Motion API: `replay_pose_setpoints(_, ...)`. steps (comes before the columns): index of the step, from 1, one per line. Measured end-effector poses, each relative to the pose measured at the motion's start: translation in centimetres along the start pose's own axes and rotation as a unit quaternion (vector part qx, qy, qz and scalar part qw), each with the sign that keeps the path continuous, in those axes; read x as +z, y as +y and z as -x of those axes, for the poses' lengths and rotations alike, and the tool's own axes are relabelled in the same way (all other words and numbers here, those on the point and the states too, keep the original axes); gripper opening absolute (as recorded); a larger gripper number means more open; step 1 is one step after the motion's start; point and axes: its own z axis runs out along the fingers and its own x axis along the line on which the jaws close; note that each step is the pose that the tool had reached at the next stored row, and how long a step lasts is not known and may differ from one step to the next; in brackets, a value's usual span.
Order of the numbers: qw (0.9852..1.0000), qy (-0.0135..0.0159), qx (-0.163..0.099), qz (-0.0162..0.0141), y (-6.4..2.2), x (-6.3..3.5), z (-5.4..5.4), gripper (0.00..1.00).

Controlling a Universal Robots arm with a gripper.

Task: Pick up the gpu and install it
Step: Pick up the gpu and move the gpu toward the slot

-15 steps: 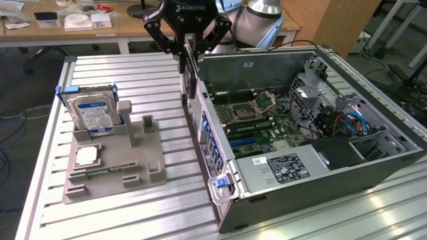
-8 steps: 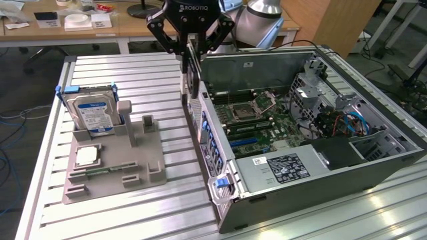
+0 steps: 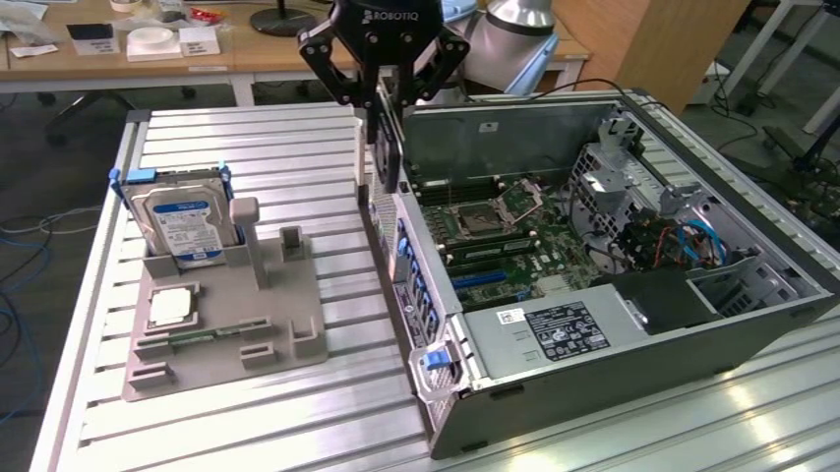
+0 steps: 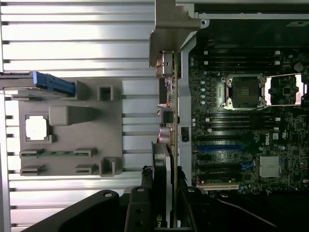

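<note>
My gripper [image 3: 389, 90] hangs over the left wall of the open computer case [image 3: 617, 354], shut on the gpu [image 3: 391, 147]. The gpu is a thin dark card held upright, its silver bracket [image 3: 361, 147] on the side toward the exterior view's left. Its lower end sits just above the case's rear edge, beside the motherboard [image 3: 518, 231]. From the wrist, the gpu [image 4: 164, 159] appears edge-on between my fingers [image 4: 145, 191], with its bracket [image 4: 170, 29] at the far end. The card runs along the case wall, beside the blue slots [image 4: 219, 147] and the processor socket [image 4: 246, 91].
A grey fixture plate [image 3: 243, 324] on the slatted aluminium table [image 3: 263, 138] holds an upright hard drive [image 3: 184, 221], a small silver processor chip [image 3: 171, 307] and a memory stick [image 3: 197, 339]. The case's power supply [image 3: 552, 329] and drive cage [image 3: 735, 285] sit at the near end. Desks stand behind.
</note>
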Motion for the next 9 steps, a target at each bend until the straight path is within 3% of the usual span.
replay_pose_setpoints(9,1.0000,0.0001,0.000,-0.0002,0.03,0.04,0.84,0.28)
